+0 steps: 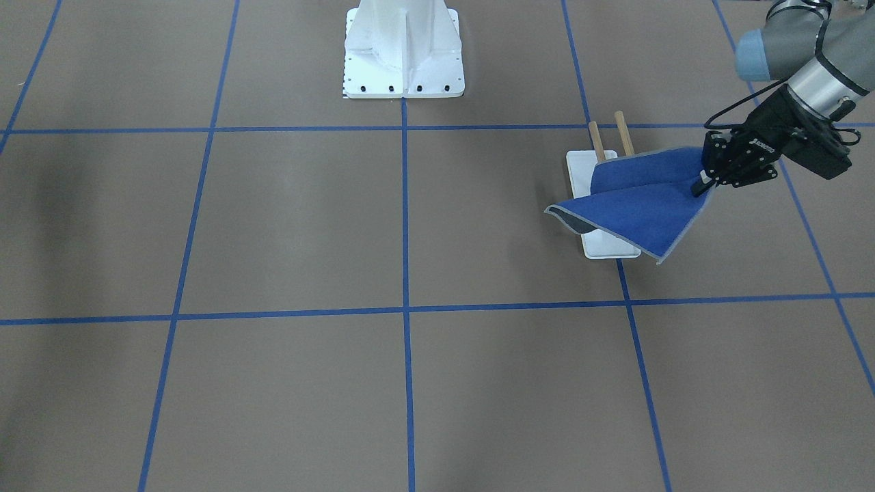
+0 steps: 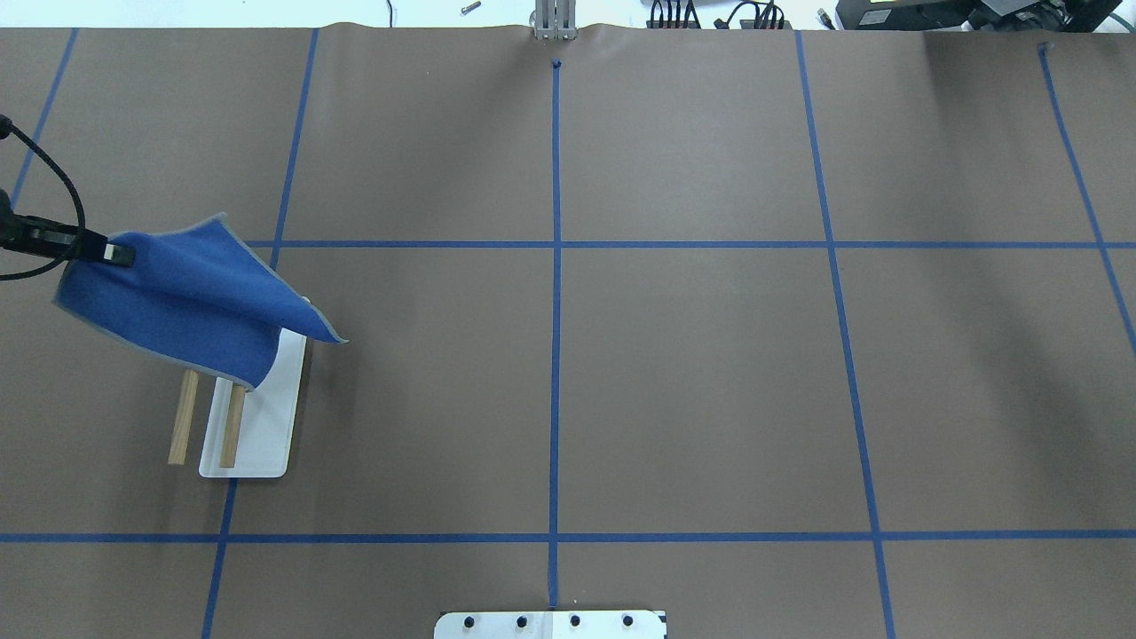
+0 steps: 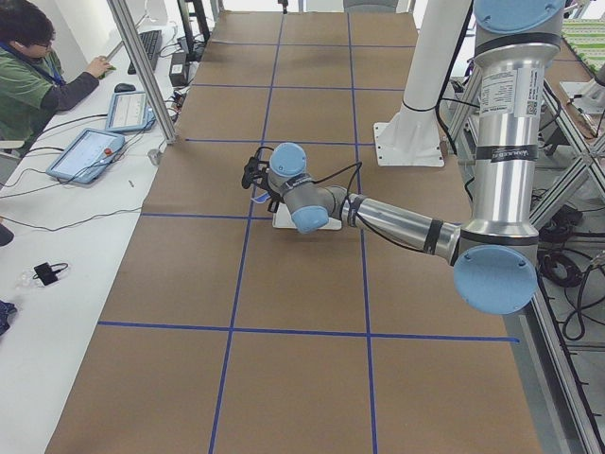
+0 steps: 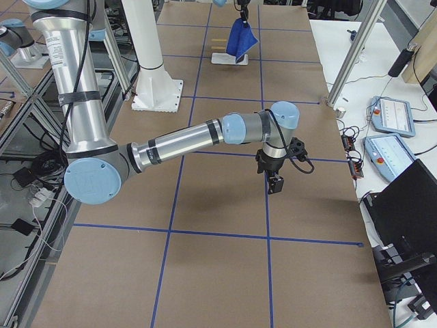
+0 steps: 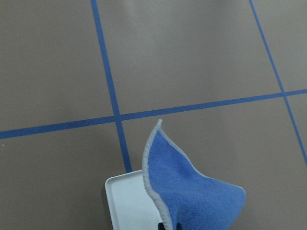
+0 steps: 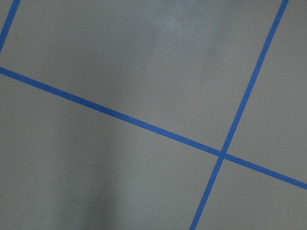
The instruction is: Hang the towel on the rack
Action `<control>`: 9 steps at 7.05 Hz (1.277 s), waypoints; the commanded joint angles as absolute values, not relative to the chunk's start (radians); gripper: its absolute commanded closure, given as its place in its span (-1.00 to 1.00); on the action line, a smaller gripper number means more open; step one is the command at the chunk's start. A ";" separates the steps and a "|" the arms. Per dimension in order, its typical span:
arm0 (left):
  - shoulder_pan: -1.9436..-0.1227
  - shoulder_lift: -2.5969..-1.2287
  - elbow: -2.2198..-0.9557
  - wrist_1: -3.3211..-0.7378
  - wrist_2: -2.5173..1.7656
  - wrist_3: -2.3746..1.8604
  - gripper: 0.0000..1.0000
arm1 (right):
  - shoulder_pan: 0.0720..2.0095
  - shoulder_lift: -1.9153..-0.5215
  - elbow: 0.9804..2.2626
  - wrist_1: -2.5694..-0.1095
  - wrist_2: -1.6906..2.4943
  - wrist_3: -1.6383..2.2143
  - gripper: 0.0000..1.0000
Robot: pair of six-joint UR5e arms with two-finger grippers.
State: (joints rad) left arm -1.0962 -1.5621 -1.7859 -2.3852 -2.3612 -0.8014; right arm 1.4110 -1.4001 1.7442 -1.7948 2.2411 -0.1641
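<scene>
The wide brown paper-covered table point(image 2: 710, 399) with blue tape lines is lying under everything. The long silver-and-grey left arm point(image 1: 820, 68) is reaching in over one side of it, and the matching right arm point(image 4: 184, 141) is hanging low over the table, well apart from the job. The small rack point(image 2: 266, 435) with a flat white base is sitting below the left arm, and its two light-brown wooden sticks point(image 2: 184, 417) are pointing out side by side. The small royal-blue square cloth towel point(image 1: 636, 205) with thin grey edging is hanging in the air over the rack, hiding most of the sticks so only their ends are poking out (I cannot tell if it is touching them). The black left gripper point(image 1: 704, 183) is pinching the towel at one edge, fingers pressed together on the cloth. The right gripper point(image 4: 275, 184) is spread open. The towel is looking soft, light and floppy: it is sagging and folding where nothing is holding it. It is not going to break. Holding it by an edge seems best, so the loose part can drop across the sticks.
</scene>
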 commanded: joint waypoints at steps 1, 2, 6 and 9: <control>-1.121 -1.562 -1.717 -2.390 -2.381 -0.720 1.00 | 1.411 -1.402 1.743 -1.784 2.241 -0.163 -1.00; -1.118 -1.562 -1.706 -2.391 -2.379 -0.712 -0.17 | 1.411 -1.405 1.743 -1.781 2.240 -0.163 -1.00; -1.129 -1.563 -1.704 -2.396 -2.372 -0.724 -0.97 | 1.411 -1.466 1.744 -1.758 2.241 -0.164 -1.00; -1.242 -1.557 -1.680 -2.212 -2.341 -0.474 -0.97 | 1.437 -1.543 1.744 -1.755 2.241 -0.172 -1.00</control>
